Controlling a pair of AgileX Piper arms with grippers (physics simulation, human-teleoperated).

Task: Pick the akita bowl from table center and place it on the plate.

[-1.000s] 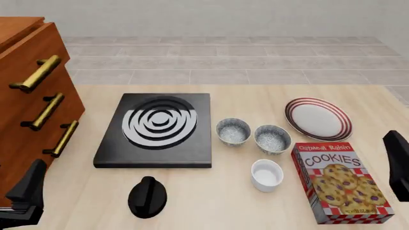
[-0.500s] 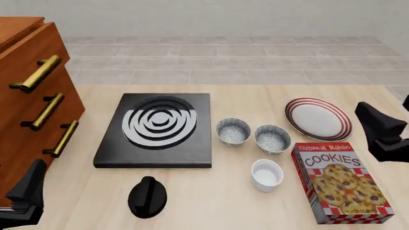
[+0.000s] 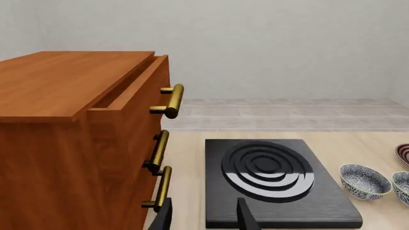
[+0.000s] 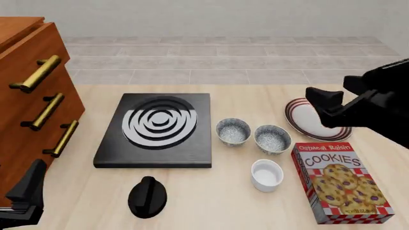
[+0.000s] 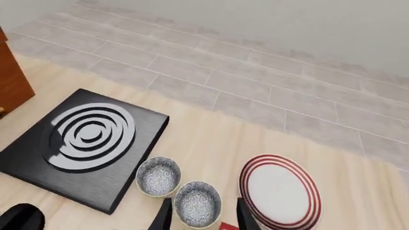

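Note:
The akita bowl [image 4: 233, 132] [image 5: 158, 176] [image 3: 364, 181] stands upright at the table's middle, just right of the black burner. Its darker, green-tinged twin bowl [image 4: 273, 139] [image 5: 198, 203] sits close beside it on the right. The plate [image 4: 299, 120] [image 5: 280, 191], white with red rim stripes, lies further right. My right gripper [image 4: 323, 108] [image 5: 204, 218] hovers open above the plate, partly covering it in the front view, with nothing between its fingers. At the near left corner, my left gripper [image 4: 27, 194] [image 3: 203, 219] is open and empty, far from the bowls.
A black burner slab [image 4: 156, 128] lies left of the bowls, with a black knob [image 4: 147, 196] in front of it. A white cup [image 4: 266, 175] and a cookies box [image 4: 342, 184] sit near the front right. A wooden drawer cabinet [image 4: 32, 105] fills the left side.
My right arm has swung in from the right edge, up and leftward, and now hangs over the plate. The left arm and all objects stayed still.

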